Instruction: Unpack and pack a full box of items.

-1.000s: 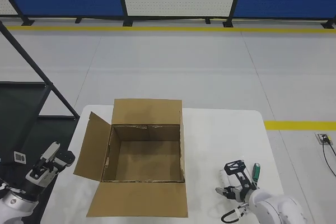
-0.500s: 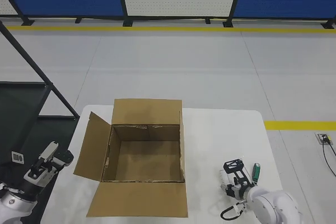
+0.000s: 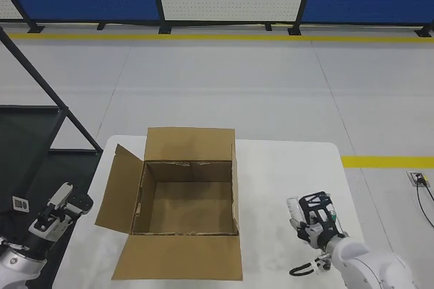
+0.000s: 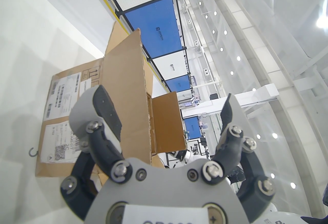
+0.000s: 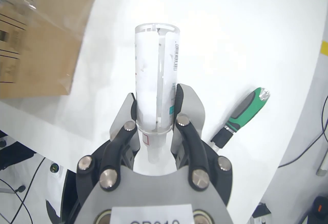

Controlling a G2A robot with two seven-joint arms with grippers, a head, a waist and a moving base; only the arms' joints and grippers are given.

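One bottle (image 5: 156, 73) clamped in right gripper (image 5: 156, 97), one screwdriver (image 5: 243, 112), one box (image 3: 192, 171); left gripper (image 4: 165, 101) apart.

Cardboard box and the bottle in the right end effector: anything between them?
Nothing; only bare table lies between the bottle and the cardboard box, per right wrist view.
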